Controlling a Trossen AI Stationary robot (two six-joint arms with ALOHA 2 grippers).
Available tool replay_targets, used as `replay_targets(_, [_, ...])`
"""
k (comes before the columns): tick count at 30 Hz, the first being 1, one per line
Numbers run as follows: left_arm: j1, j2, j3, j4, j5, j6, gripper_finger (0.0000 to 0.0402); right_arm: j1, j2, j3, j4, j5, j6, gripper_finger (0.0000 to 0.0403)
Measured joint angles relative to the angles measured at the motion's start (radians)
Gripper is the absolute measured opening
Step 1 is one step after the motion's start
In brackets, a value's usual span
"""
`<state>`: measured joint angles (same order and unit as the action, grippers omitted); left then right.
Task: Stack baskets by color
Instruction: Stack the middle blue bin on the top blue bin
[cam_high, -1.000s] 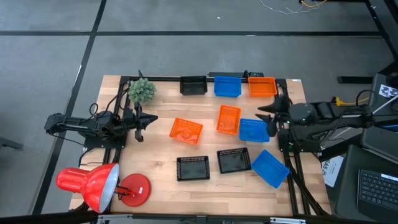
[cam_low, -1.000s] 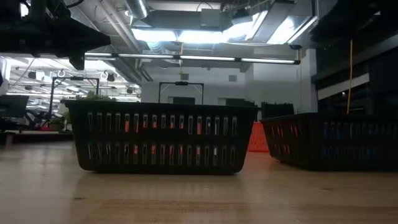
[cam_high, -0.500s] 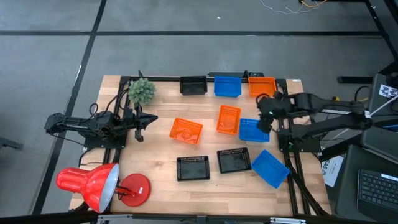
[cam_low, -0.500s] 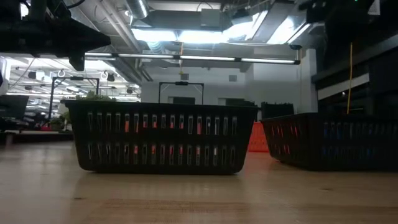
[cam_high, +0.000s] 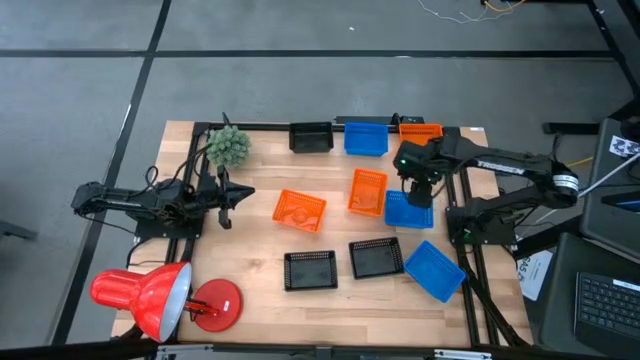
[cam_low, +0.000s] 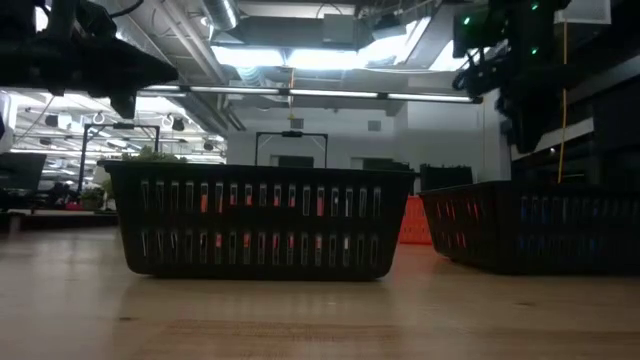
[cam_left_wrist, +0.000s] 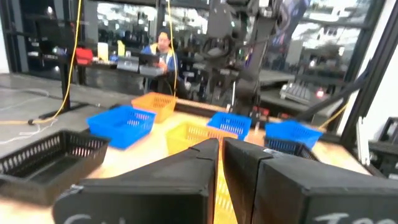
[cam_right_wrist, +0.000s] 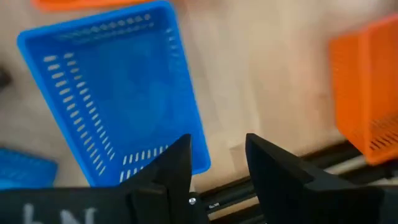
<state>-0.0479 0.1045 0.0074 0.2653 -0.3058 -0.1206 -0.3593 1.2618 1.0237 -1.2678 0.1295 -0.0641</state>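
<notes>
Right gripper (cam_high: 414, 178), fingers spread, over blue basket (cam_high: 407, 209); long axis across table. Left gripper (cam_high: 228, 196) shut, table's left edge.

Near basket (cam_low: 258, 220): black, centre of table (cam_low: 300, 320)
Second basket (cam_low: 530, 225): black, right
Arm (cam_low: 515, 60): upper right

Wooden table (cam_high: 255, 260) with orange, blue, black baskets (cam_high: 299, 210), red lamp (cam_high: 150, 296), green plant ball (cam_high: 229, 146).
</notes>
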Motion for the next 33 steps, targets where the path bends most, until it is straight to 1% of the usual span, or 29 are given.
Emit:
replay_targets(4, [0.0,0.0,0.0,-0.045,0.0,-0.001,0.0014,-0.017,0.066,0.0,0.018,-0.045,-0.061,0.0151])
replay_targets(13, [0.0,0.0,0.0,-0.048,0.0,-0.001,0.0014,-0.018,0.22,0.0,0.048,-0.045,-0.102,0.0151])
replay_targets(18, [0.0,0.0,0.0,-0.048,0.0,-0.001,0.0014,-0.018,0.28,-0.001,0.058,-0.045,-0.103,0.0151])
replay_targets(21, [0.0,0.0,0.0,-0.048,0.0,-0.001,0.0014,-0.018,0.299,-0.023,0.115,-0.046,-0.109,0.0151])
replay_targets(26, [0.0,0.0,0.0,-0.048,0.0,-0.002,0.0014,-0.017,0.309,-0.121,0.213,-0.07,-0.151,0.0151])
replay_targets(30, [0.0,0.0,0.0,-0.048,0.0,-0.003,0.0014,-0.017,0.309,-0.173,0.26,-0.071,-0.15,0.0151])
replay_targets(33, [0.0,0.0,0.0,-0.048,0.0,-0.002,0.0014,-0.017,0.309,-0.183,0.26,-0.071,-0.15,0.0151])
